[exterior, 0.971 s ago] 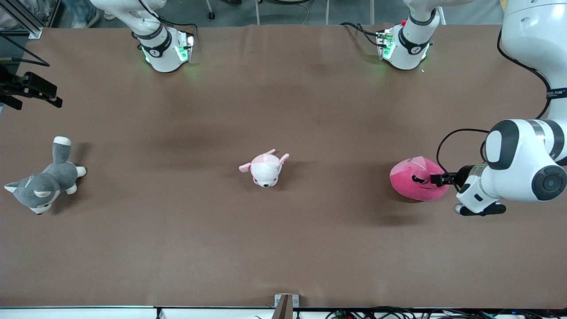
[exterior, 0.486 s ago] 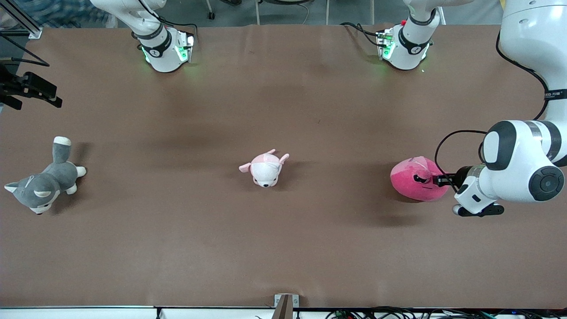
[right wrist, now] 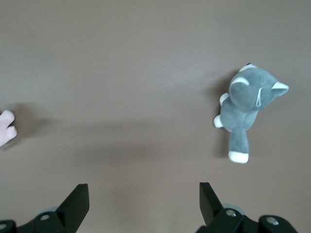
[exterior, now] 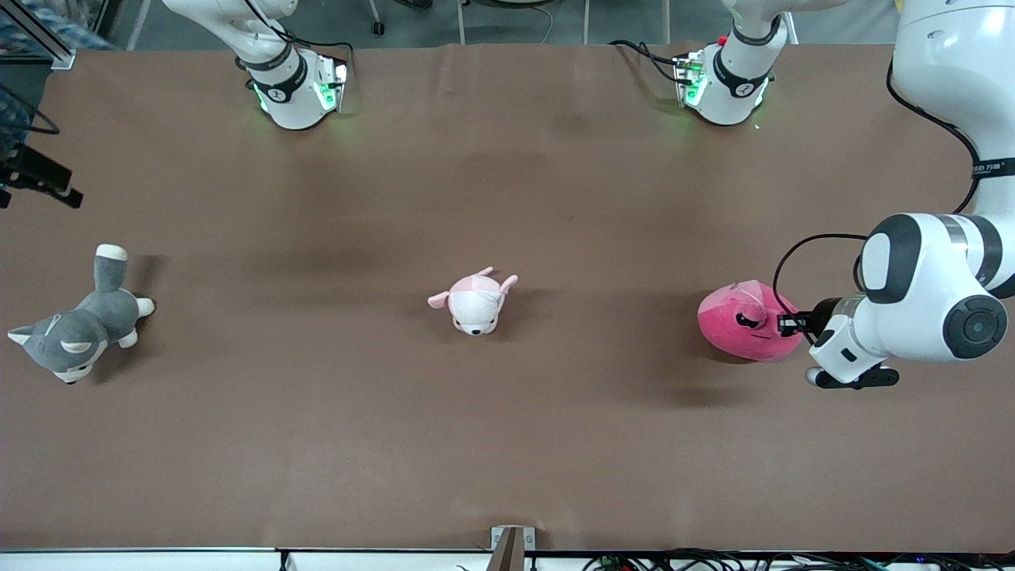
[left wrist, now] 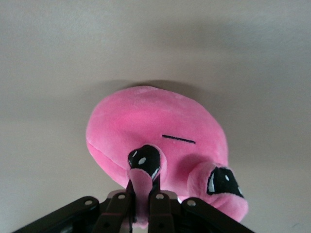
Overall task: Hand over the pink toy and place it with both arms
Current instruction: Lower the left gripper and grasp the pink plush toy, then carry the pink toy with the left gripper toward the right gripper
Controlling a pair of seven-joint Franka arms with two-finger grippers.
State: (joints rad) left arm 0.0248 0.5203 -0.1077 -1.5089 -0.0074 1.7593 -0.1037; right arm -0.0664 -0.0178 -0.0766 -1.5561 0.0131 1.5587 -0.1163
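Note:
The pink toy [exterior: 733, 325] lies on the brown table toward the left arm's end, a hot-pink blob [left wrist: 146, 121] with two bulging dark eyes. My left gripper [exterior: 781, 323] is at the toy's top. Its fingers [left wrist: 144, 187] are shut on the plush stalk under one eye. My right gripper [right wrist: 143, 191] hangs open over bare table toward the right arm's end, with nothing between its fingers.
A white-and-pale-pink puppy plush [exterior: 474, 301] lies mid-table. A grey-and-white dog plush [exterior: 75, 329] lies toward the right arm's end and also shows in the right wrist view [right wrist: 248, 109]. Two other arms [exterior: 293, 87] [exterior: 725, 83] stand along the table's back edge.
The left gripper's fingers have closed onto the pink toy's eye stalk. The toy has barely shifted. Dark hardware at the right arm's end of the front view has moved slightly.

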